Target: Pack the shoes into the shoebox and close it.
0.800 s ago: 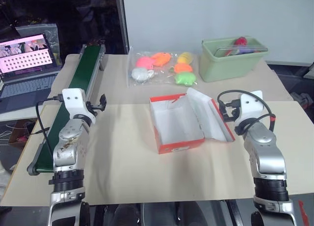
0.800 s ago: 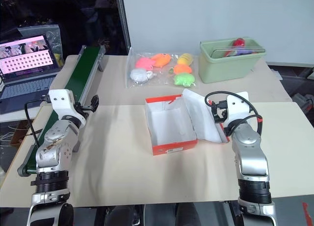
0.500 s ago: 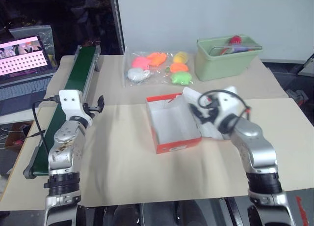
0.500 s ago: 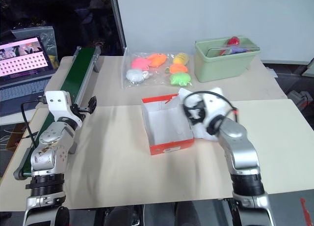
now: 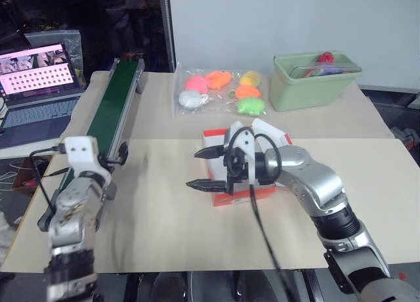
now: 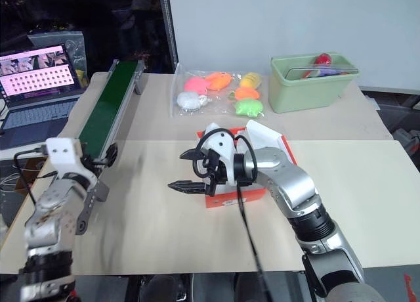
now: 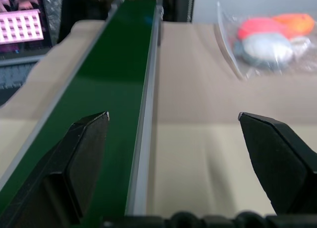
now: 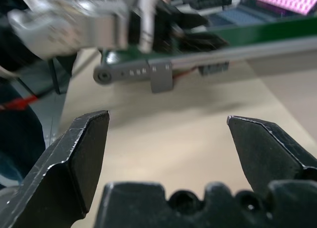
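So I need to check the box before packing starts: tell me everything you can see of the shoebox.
The shoebox is a small orange-red cardboard box with a white inside, standing open on the tan table near its middle. Its lid leans back on the far right side, white underside showing. The right gripper, jaws open, crosses in front and hides most of the inside, so what is in it cannot be told.

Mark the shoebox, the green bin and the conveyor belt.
shoebox [image 6: 222,201], right eye view, orange front wall.
green bin [image 5: 308,92], left eye view, front wall.
conveyor belt [image 5: 111,108], left eye view, green belt surface.
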